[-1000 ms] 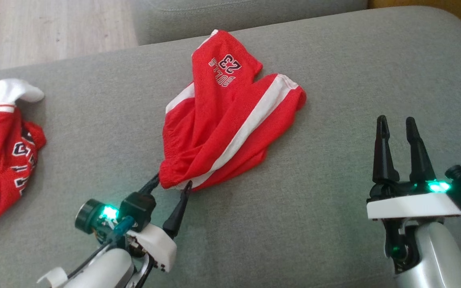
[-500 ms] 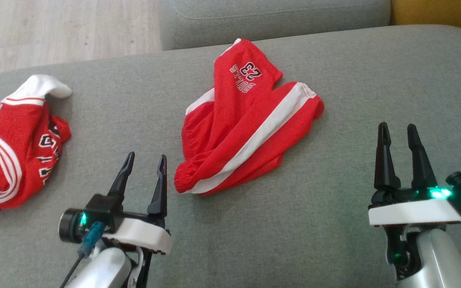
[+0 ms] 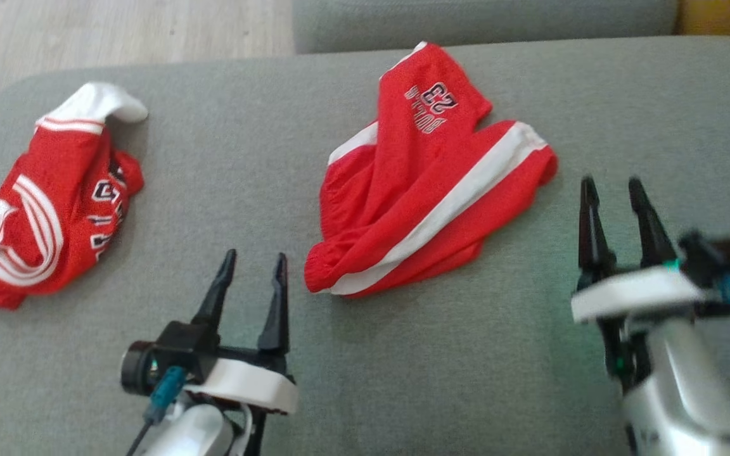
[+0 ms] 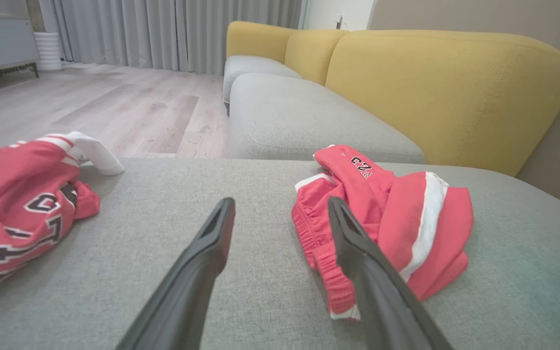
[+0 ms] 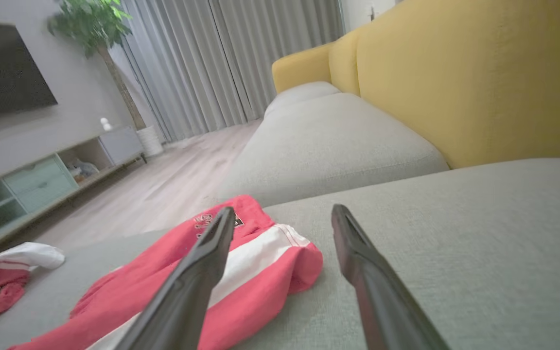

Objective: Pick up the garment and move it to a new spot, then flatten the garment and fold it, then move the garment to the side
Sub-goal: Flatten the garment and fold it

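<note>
A home living room: yellow-backed sofa, curtains, television (wall-mounted).

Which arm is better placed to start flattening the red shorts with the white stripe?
Left, marginally. The left gripper is open, right beside the bunched waistband end of the red white-striped fabric shorts, which probably needs spreading first. The right gripper, also open, sits beside the leg hem and could pin that end.

Soft, even daylight fills every view. Shadows are faint: a thin dark rim under the crumpled red shorts with white side stripes on the grey fabric sofa seat. In the head view, motion blur smears the right end effector, right of the shorts; the left end effector looks sharper. The right wrist view is soft, its green potted plant blurred most.
</note>
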### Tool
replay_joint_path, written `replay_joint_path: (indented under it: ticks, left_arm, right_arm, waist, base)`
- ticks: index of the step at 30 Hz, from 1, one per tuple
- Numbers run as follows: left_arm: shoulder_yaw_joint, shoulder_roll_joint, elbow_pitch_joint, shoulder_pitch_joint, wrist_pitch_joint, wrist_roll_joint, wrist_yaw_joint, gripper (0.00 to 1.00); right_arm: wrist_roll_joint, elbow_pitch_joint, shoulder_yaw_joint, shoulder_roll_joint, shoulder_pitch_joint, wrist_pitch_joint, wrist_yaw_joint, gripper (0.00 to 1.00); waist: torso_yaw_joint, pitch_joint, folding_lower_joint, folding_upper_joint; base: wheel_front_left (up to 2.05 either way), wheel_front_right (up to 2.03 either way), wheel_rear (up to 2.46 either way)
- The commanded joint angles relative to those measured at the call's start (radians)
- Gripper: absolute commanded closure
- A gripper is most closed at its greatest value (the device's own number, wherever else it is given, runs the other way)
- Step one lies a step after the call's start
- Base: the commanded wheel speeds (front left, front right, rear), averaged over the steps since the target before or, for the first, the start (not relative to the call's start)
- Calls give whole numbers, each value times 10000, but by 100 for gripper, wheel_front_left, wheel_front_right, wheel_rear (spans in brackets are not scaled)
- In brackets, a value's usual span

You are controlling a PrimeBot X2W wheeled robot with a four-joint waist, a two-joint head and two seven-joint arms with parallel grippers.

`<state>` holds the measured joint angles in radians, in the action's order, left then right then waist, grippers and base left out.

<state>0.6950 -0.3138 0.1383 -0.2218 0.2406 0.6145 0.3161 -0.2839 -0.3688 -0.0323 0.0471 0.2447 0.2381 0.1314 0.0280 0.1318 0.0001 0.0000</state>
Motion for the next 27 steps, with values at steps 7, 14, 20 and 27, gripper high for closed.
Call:
replay_joint_path:
  ticks: [7,14,20,27]
  left_arm:
    - [40,379,-105,-912,145,-222,-214,0]
    - [183,704,108,-1263,168,-338,-397,0]
    - [208,887,223,-1434,184,-416,-494,0]
    - [209,1024,358,-1576,195,-481,-590,0]
  right_arm:
    - [1841,-2381,494,31,3074,-1246,-7,0]
    - [3263,-4393,733,369,4739,-1981,-7,0]
    - [3514,-5693,547,1051,5497,-2317,-7,0]
    - [3214,-6732,-181,1416,5983,-2384,-7,0]
  waist:
    - [827,764,-1,0]
    - [1336,1231,-1,0]
    - [1511,1488,-1,0]
    - [1527,1638,-1,0]
  base:
    - [0,0,0]
    - [0,0,0]
    - [0,0,0]
    - [0,0,0]
